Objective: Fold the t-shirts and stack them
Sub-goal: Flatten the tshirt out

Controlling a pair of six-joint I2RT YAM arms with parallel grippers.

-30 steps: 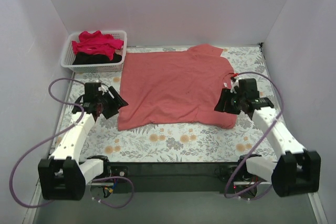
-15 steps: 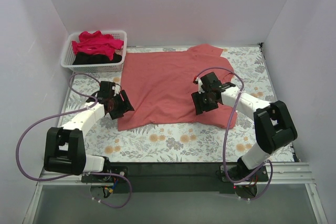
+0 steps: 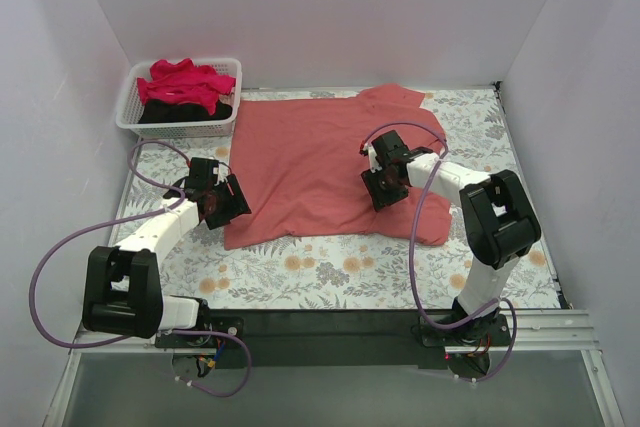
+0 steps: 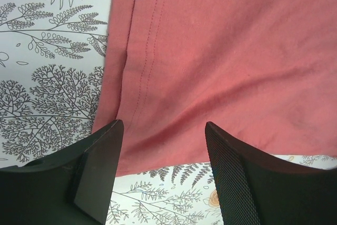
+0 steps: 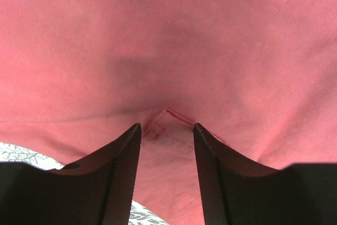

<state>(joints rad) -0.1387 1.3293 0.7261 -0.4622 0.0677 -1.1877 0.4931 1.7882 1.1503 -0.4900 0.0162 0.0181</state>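
The coral-red t-shirt (image 3: 320,162) lies spread flat on the floral table cover. My left gripper (image 3: 230,204) is open just above its near left corner. In the left wrist view the jaws (image 4: 163,130) straddle the stitched side hem and bottom edge of the shirt (image 4: 221,51). My right gripper (image 3: 384,190) is over the shirt's near right part. In the right wrist view the gripper (image 5: 167,127) has its jaws a narrow gap apart, with a hemmed cloth corner (image 5: 169,130) lying between them, not pinched. The crimson-pink shirt (image 3: 183,82) lies on the black shirt (image 3: 165,112) in the basket.
The white slatted basket (image 3: 128,115) stands at the back left, next to the shirt's far left edge. White walls close in the left, back and right sides. The floral cover (image 3: 340,272) shows in front of the shirt, and the arm bases sit at the near edge.
Both arms have moved lower over the coral-red shirt. The left stayed at its near left corner. The right moved left over the cloth.
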